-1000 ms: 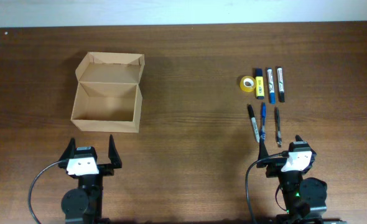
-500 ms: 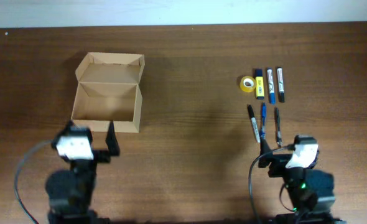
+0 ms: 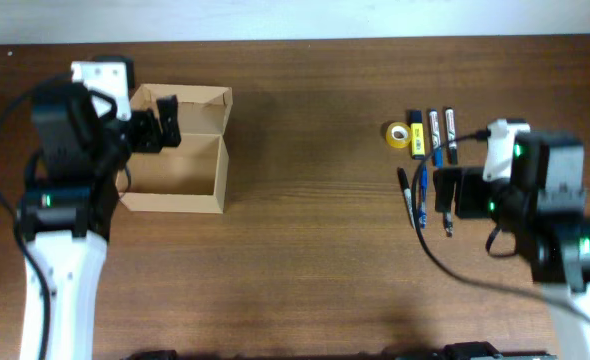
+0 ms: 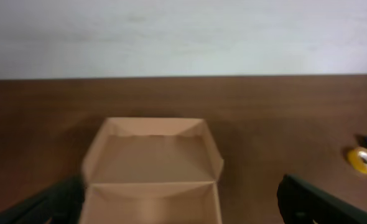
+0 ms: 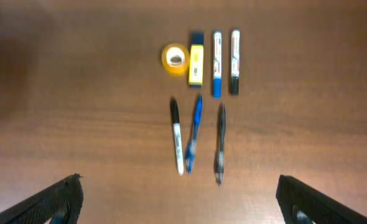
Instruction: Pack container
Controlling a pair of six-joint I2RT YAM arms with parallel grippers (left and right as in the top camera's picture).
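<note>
The container [image 3: 175, 170] is an open tan cardboard box at the table's left, its flap lid folded back; it also shows in the left wrist view [image 4: 152, 168]. My left gripper [image 3: 155, 125] is open and empty, high over the box's far left part. At the right lie a yellow tape roll [image 3: 398, 134], a yellow highlighter [image 3: 415, 134], two markers [image 3: 442, 136] and three pens [image 3: 424, 198]. The right wrist view shows the tape roll [image 5: 175, 59], the markers [image 5: 224, 54] and the pens [image 5: 196, 134]. My right gripper [image 3: 454, 195] is open and empty above the pens.
A pale wall or surface [image 4: 183, 37] runs beyond the table's far edge. Bare brown tabletop [image 3: 315, 200] lies between the box and the stationery.
Both arms have risen from the table's front edge and swung forward: the left over the box, the right over the pens. Nothing on the table has moved.
</note>
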